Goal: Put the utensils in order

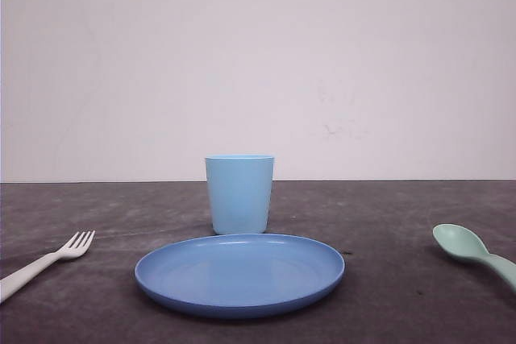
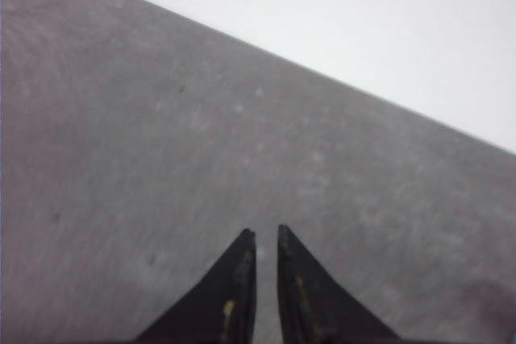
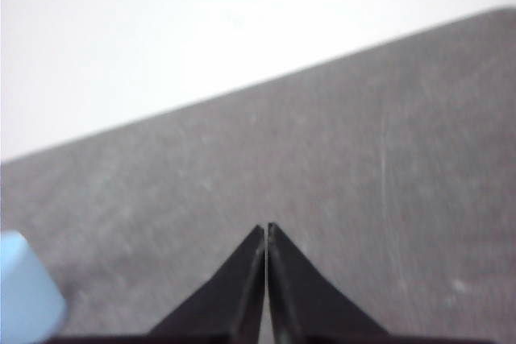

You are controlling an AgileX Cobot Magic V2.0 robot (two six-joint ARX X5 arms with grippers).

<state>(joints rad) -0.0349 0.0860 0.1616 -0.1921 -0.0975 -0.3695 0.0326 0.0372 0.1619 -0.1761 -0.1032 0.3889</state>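
So nothing's been touched yet by the look of it: the blue plate (image 1: 239, 273) sits dead centre on the dark surface (image 1: 387, 296) like a place setting, with the light blue cup (image 1: 239, 194) just behind it. The white fork (image 1: 44, 264) lies well off to the plate's left and the mint-green spoon (image 1: 474, 252) well off to its right, probably split so each arm gets one. Left gripper (image 2: 266, 235) has its fingers fully together, right gripper (image 3: 266, 230) is pinched closed, both holding nothing and hanging over bare surface, presumably parked before the first reach
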